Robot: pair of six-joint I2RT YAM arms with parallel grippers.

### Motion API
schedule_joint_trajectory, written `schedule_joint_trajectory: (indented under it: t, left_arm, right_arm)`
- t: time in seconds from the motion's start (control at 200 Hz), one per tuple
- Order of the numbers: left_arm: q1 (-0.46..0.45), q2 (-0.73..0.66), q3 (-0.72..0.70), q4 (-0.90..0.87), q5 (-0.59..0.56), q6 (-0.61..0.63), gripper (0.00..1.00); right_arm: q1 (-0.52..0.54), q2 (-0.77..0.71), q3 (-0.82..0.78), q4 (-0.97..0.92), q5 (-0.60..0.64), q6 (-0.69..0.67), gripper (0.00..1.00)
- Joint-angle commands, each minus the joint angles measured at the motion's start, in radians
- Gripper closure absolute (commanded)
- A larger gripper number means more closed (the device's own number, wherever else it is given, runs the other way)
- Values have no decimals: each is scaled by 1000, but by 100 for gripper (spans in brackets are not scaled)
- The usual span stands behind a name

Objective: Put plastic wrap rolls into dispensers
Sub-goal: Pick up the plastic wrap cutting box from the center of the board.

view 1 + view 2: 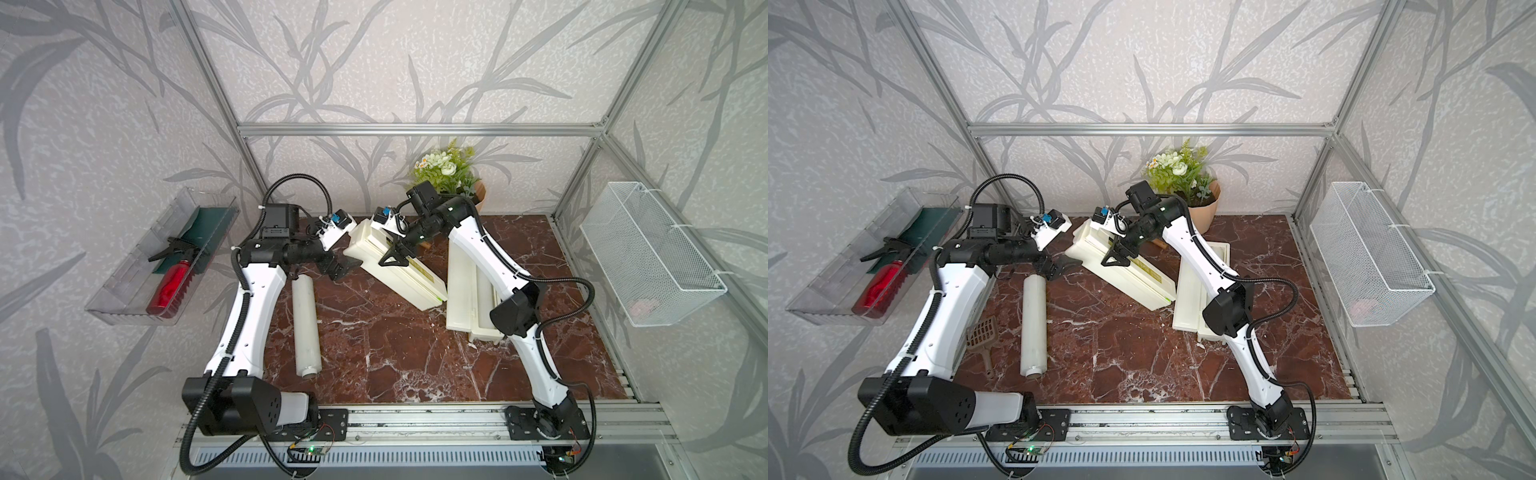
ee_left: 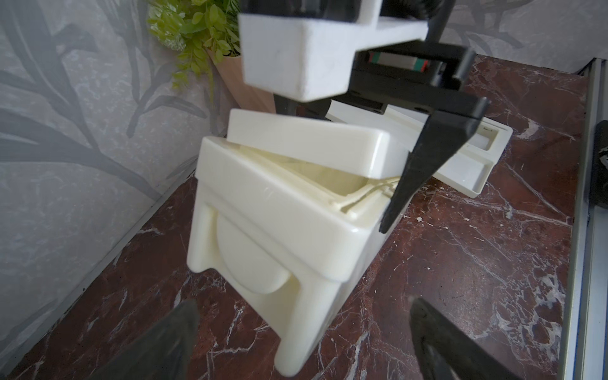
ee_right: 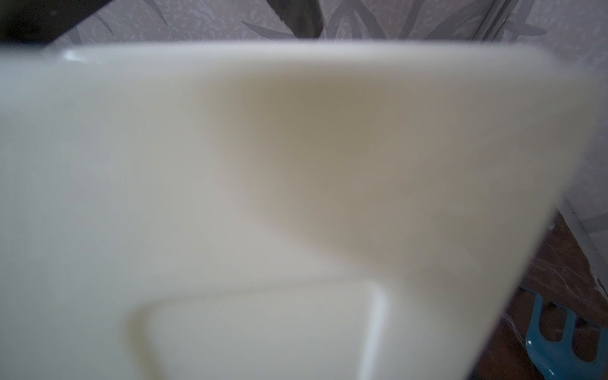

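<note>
One plastic wrap roll [image 1: 305,328] [image 1: 1032,326] lies lengthwise on the marble at the left. A cream dispenser [image 1: 428,291] [image 1: 1144,282] [image 2: 279,210] is held tilted diagonally over mid-table with its lid ajar. My right gripper [image 1: 392,259] [image 1: 1115,255] straddles that lid and is shut on it; one black finger [image 2: 414,171] rests at the lid's edge. The blurred lid [image 3: 263,197] fills the right wrist view. My left gripper [image 1: 345,270] [image 1: 1061,266] [image 2: 304,312] stands open and empty just short of that dispenser's far end. A second dispenser [image 1: 461,282] [image 1: 1187,299] [image 2: 477,167] lies open at the right, partly under my right arm.
A potted plant [image 1: 446,174] stands at the back. A clear tray [image 1: 124,299] on the left wall holds a red spray bottle [image 1: 170,286]. A white wire basket [image 1: 648,253] hangs on the right wall. A brown scoop [image 1: 982,332] lies beside my left arm.
</note>
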Motion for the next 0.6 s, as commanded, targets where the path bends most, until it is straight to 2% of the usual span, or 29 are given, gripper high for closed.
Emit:
schedule_joint_trajectory:
  t: [0.0, 0.12, 0.315, 0.595]
  left_arm:
    - [6, -38, -42, -25, 88, 42, 0]
    - [5, -72, -120, 44, 103, 5, 0]
    - [5, -133, -224, 155, 60, -27, 0]
    - [8, -167, -246, 174, 0, -6, 0]
  right_arm:
    - [-5, -67, -47, -81, -134, -264, 27]
    - [3, -94, -90, -97, -140, -341, 27]
    - [25, -136, -170, -104, -120, -399, 27]
    - [60, -164, -166, -90, -96, -422, 27]
